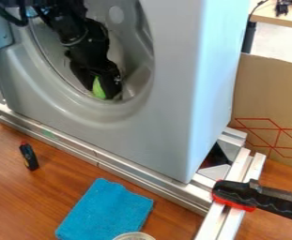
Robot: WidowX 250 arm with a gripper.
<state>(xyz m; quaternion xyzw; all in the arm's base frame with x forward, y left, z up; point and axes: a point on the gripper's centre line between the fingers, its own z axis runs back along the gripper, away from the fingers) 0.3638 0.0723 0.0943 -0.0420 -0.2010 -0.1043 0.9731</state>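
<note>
And here, inside the round opening [130, 51] of the grey washing machine [173, 70], a green item [98, 87] is being pinched between the fingertips of the black gripper [100, 92]. Down on the wooden table [7, 187], a blue cloth [106, 211] is laid near a round container [134, 236], partly cut off by the view's bottom edge.
</note>
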